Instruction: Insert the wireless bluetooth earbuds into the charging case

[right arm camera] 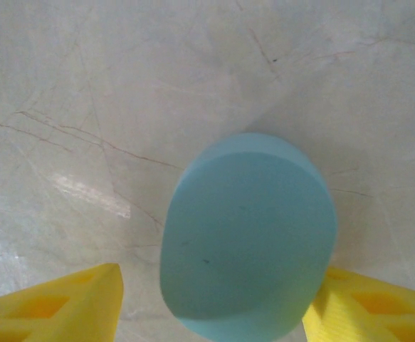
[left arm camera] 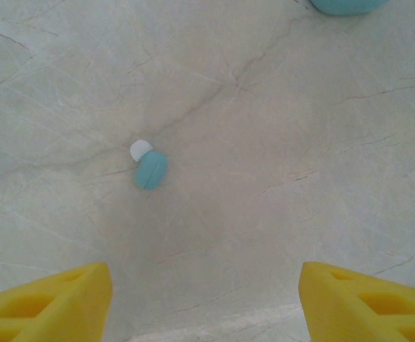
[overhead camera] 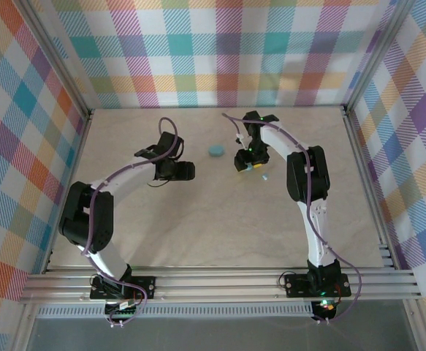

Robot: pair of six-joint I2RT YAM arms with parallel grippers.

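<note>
Hazard: my left jaws, spread empty above the earbud point(left arm camera: 149, 169), could flick it across the tabletop point(left arm camera: 278, 114); my right jaws flank the charging case point(right arm camera: 248, 235), grip untellable, slip possible.

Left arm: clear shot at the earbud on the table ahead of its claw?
Probably yes. The earbud lies alone on the bare table ahead of the left claw, which stands wide open, with nothing between the two.

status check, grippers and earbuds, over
Left gripper open over a loose earbud. Right gripper jaws straddle charging case, not clamped. Second case off to the side.
</note>
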